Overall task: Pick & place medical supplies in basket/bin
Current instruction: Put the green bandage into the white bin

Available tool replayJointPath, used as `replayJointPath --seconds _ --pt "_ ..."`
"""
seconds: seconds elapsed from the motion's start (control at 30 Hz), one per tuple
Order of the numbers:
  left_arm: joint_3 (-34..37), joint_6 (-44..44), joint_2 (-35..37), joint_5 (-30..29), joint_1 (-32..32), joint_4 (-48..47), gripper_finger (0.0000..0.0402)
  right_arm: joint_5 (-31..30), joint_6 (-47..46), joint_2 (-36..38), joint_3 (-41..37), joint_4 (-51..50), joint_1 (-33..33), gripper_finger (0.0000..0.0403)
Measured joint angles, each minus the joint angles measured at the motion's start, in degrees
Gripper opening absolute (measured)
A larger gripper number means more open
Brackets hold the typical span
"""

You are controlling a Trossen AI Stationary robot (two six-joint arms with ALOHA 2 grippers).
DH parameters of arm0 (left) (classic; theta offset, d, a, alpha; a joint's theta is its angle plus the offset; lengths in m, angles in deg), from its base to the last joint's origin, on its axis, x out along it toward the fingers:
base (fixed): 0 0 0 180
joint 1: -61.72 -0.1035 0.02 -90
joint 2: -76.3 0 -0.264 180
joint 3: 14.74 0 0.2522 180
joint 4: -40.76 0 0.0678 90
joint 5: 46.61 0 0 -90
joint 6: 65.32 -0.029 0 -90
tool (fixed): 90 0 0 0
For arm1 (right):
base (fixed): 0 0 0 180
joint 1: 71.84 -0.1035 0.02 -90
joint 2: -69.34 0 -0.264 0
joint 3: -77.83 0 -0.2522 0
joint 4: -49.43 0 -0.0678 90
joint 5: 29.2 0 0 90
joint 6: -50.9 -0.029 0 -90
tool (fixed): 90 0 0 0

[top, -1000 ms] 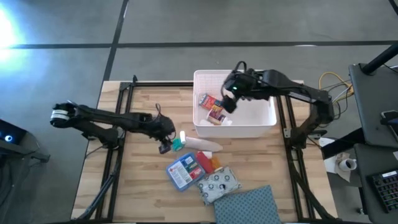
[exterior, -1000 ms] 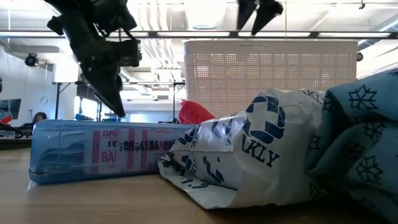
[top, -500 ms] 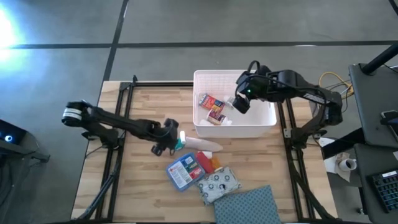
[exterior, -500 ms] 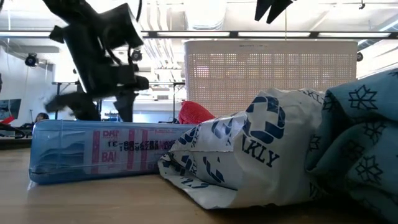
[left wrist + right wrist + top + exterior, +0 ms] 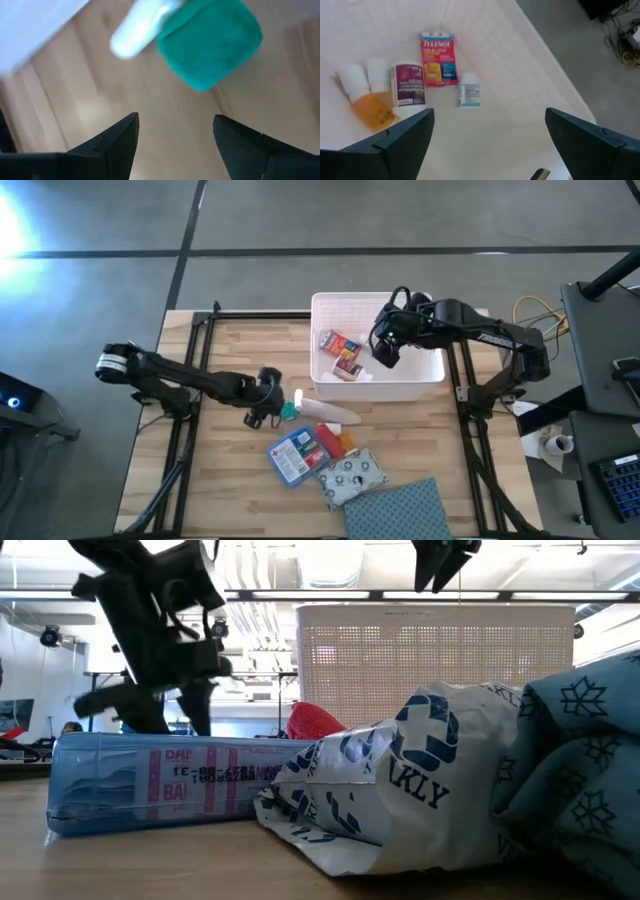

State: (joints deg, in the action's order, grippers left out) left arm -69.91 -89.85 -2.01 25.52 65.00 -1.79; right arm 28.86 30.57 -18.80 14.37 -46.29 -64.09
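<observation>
Reaching low over the wooden table [image 5: 230, 470] from the left: the left gripper [image 5: 266, 402], fingers spread apart and holding nothing, hovering just beside the green cap of the tube [image 5: 312, 411]. Showing in the left wrist view as two dark fingers [image 5: 112, 142] parted above bare wood, with the green cap [image 5: 212, 42] ahead of them and not between them. Lying on its side in front of the bin, cap toward the left gripper: the white tube itself.

Resting nearer the table's front edge: the blue-and-red flat packet [image 5: 294, 454], touching a red pack [image 5: 331, 440] and an orange pack [image 5: 346, 444], then the white patterned pouch [image 5: 352, 476], and beside it a dotted cloth [image 5: 400, 512].

Standing at the table's back, middle to right: the white bin [image 5: 420, 385]. Lying inside on its floor, toward its left side: a red box [image 5: 438, 59], a purple-labelled bottle [image 5: 409, 84], a small white bottle [image 5: 469, 90], an orange bottle [image 5: 374, 109].

Hanging above the bin's interior from the right: the right gripper [image 5: 384, 350], fingers [image 5: 402, 137] wide apart, gripping nothing.
</observation>
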Motion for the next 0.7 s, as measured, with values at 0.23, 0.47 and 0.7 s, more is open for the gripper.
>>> replayJointPath --seconds 0.23,0.47,0.7 --pt "-0.64 37.03 7.99 16.03 -2.70 -0.55 0.0235 0.94 -2.84 0.00 -4.40 0.75 0.00 0.0372" --pt "0.72 43.10 8.41 14.24 -2.57 6.22 0.0235 1.62 -2.68 -0.02 -6.71 6.37 0.02 0.0372" --pt "0.83 43.08 4.75 14.14 -2.55 6.46 0.0235 2.43 -4.45 -0.02 -6.79 7.42 0.02 0.0372"
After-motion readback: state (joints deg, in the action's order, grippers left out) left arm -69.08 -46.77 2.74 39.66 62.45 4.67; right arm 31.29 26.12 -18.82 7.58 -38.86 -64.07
